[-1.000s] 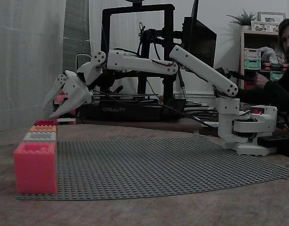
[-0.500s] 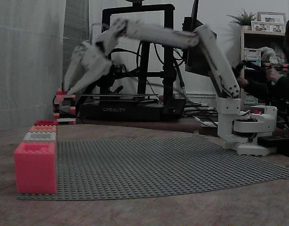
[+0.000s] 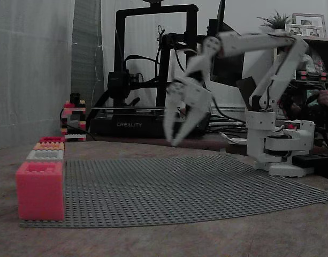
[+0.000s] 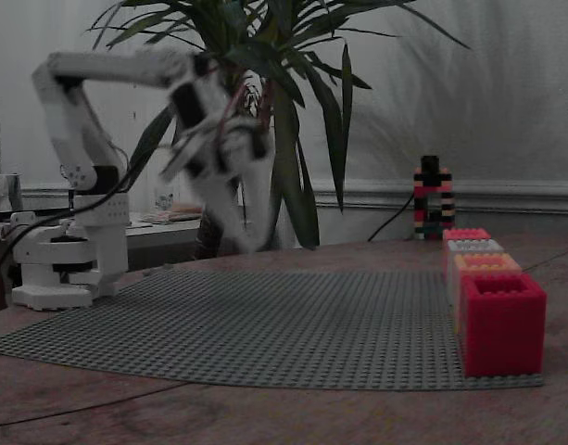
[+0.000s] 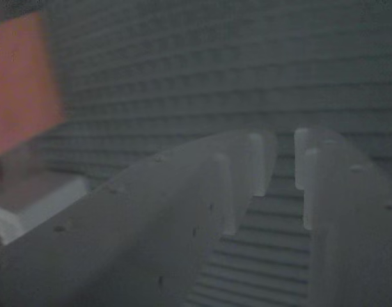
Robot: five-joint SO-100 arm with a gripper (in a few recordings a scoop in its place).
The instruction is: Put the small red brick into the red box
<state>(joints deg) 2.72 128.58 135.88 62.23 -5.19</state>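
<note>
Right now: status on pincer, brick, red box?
Pincer mid-air over mat, slightly open, empty. Brick: can't tell where. Red box at row's end. Bare mat between.

Matt white plastic on the arm, and the claw [image 3: 177,131] wears the same dull, smooth shell, blurred here; up close the claw's fingers [image 5: 247,173] show flat plastic faces with small pits. The grey baseplate [image 3: 206,184] is studded plastic, rough with rows of bumps. The red box [image 4: 502,322] looks like smooth moulded plastic, studs along its rim. The worktop [image 3: 180,241] reads as worn, matt wood.
</note>
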